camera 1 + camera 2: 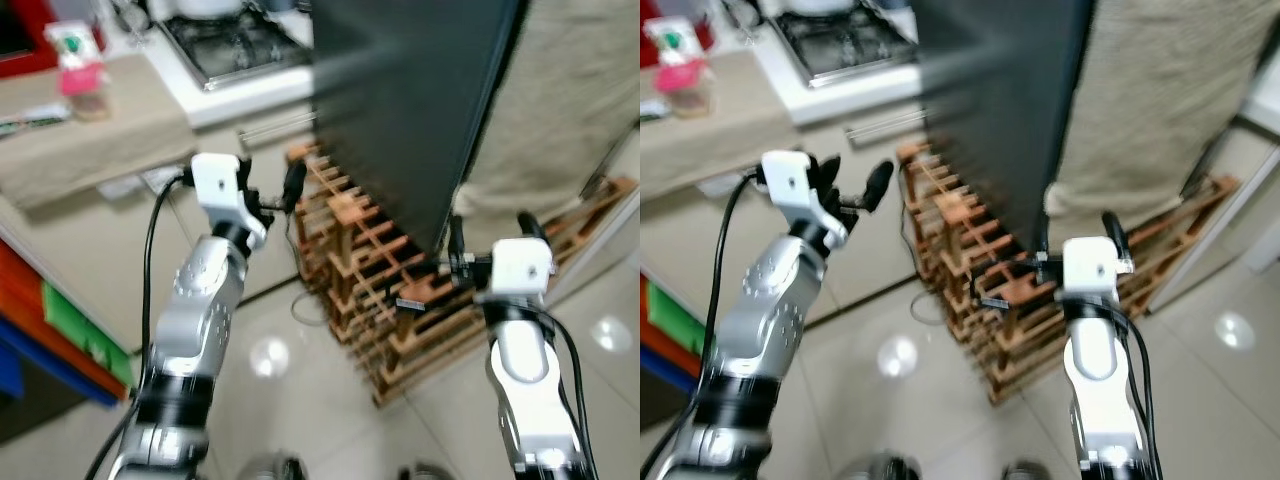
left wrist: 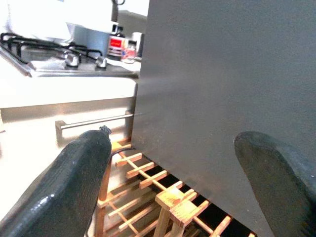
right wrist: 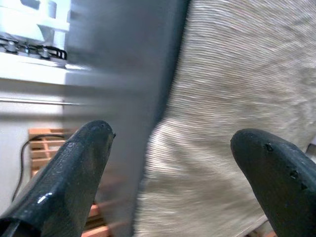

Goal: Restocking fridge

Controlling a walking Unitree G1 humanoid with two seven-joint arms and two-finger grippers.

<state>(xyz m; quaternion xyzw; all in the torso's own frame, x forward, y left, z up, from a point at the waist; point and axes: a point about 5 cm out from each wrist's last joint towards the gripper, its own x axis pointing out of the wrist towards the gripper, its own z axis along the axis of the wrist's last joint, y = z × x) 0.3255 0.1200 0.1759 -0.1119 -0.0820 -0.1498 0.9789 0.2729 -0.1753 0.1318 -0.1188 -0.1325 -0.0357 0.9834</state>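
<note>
A tall dark grey fridge side (image 1: 400,100) fills the upper middle, blurred. My left gripper (image 1: 270,188) is raised just left of its lower edge, open and holding nothing; the left wrist view looks between the fingers (image 2: 74,187) at the grey panel (image 2: 222,98). My right gripper (image 1: 490,232) is up near the fridge's lower right corner, also open and holding nothing. Its wrist view looks at the fridge edge (image 3: 123,74) where it meets a beige woven cloth (image 3: 237,89).
A wooden slatted rack (image 1: 370,290) stands on the tiled floor under the fridge. To the left are a white cabinet with a bar handle (image 2: 91,121), a gas stove (image 1: 235,45) and a cloth-covered counter (image 1: 90,130) with a pink-lidded container (image 1: 75,65). Coloured boxes (image 1: 60,330) sit low left.
</note>
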